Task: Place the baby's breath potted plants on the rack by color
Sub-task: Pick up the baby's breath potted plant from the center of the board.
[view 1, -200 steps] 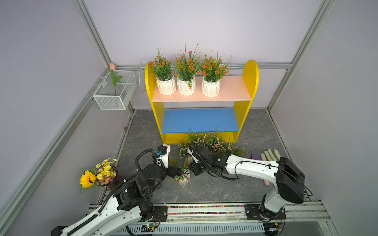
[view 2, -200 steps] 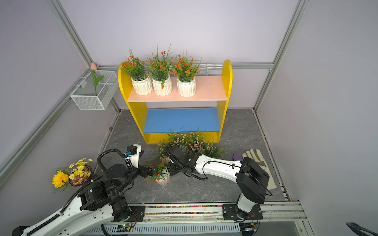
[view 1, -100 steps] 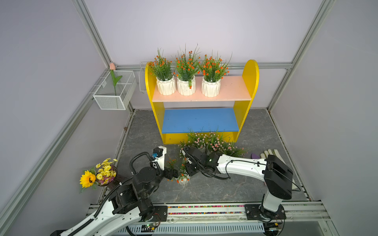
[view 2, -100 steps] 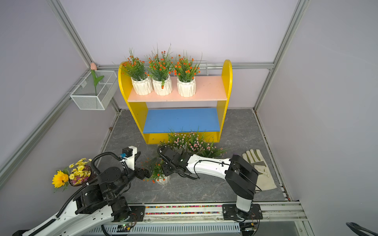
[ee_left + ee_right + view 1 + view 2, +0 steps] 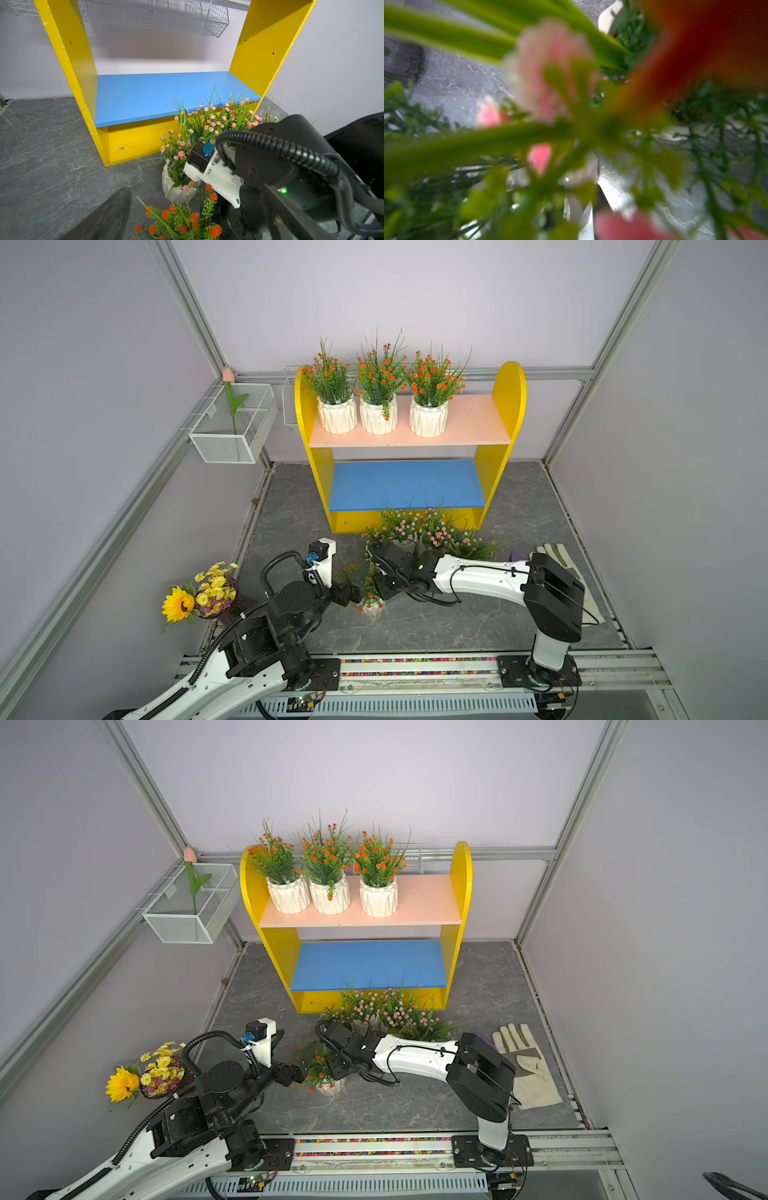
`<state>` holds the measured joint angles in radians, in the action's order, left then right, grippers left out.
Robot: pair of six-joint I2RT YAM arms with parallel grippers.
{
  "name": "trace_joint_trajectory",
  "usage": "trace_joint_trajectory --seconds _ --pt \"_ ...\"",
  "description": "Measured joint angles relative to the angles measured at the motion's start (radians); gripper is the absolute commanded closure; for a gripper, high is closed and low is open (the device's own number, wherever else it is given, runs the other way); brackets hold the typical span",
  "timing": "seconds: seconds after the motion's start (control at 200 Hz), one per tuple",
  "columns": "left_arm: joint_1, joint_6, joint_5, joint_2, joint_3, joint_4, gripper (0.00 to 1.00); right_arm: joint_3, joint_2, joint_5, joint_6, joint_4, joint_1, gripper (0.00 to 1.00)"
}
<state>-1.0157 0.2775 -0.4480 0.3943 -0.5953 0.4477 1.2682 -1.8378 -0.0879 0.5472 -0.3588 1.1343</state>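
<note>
Well, the orange pot (image 5: 371,608) stands upright on the floor (image 5: 415,628) between the grippers: left gripper (image 5: 352,594) spread wide just beside it, right gripper (image 5: 384,585) nearer, deep in its sprigs (closed or not, I cannot tell), rack (image 5: 509,389) well beyond.

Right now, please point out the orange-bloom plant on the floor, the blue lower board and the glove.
orange-bloom plant on the floor (image 5: 330,1087): a top view, on its white pot.
blue lower board (image 5: 405,485): a top view, its bare middle.
glove (image 5: 528,1073): a top view, the palm.
</note>
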Motion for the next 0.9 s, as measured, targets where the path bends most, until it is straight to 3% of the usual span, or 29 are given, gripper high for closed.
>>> trace_joint_trajectory --seconds 0.36,0.9 --pt "0.0 0.005 -0.001 0.0 0.0 0.024 0.0 0.071 -0.027 -0.035 -0.002 -0.089 0.002 0.88" --pt "0.0 0.007 -0.027 -0.031 0.0 0.029 0.0 0.037 0.057 -0.043 -0.05 -0.208 -0.026 0.93"
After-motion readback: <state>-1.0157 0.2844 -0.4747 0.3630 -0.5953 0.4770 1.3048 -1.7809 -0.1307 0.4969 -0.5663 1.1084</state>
